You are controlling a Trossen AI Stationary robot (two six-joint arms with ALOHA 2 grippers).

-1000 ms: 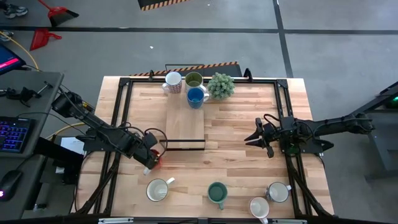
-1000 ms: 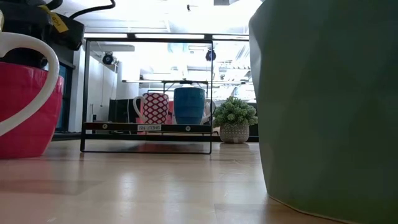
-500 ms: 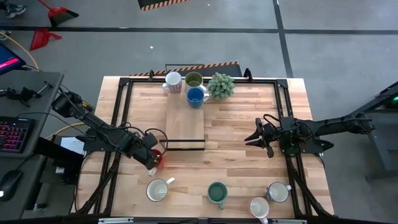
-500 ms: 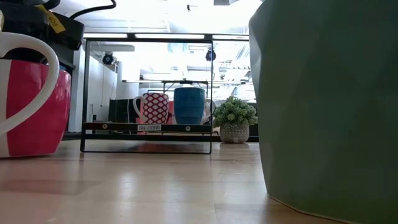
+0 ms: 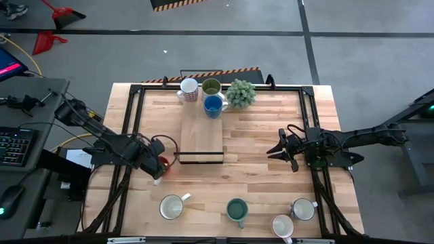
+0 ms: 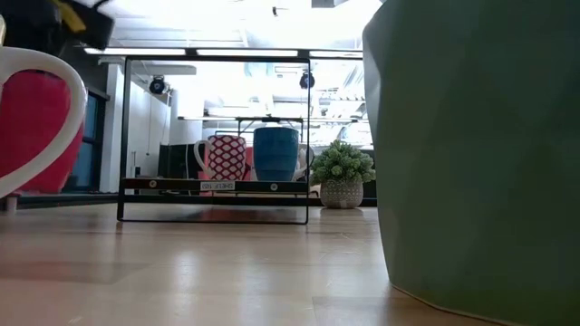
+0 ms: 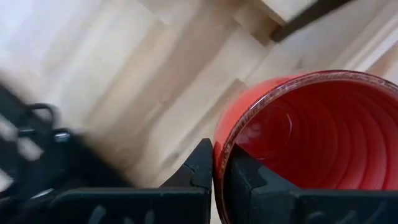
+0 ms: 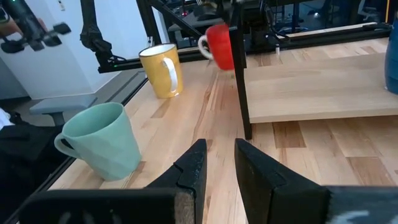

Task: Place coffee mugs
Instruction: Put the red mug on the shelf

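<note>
My high camera looks straight down on the rack, my low one faces it level from beside the teal mug, and both wrist cameras share the red mug near it.

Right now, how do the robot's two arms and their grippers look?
Both arms are dark, nearly black, built of slim jointed segments. The left gripper and right gripper each end in two flat, angular black fingers. A thin black cable loops beside the left wrist.
</note>
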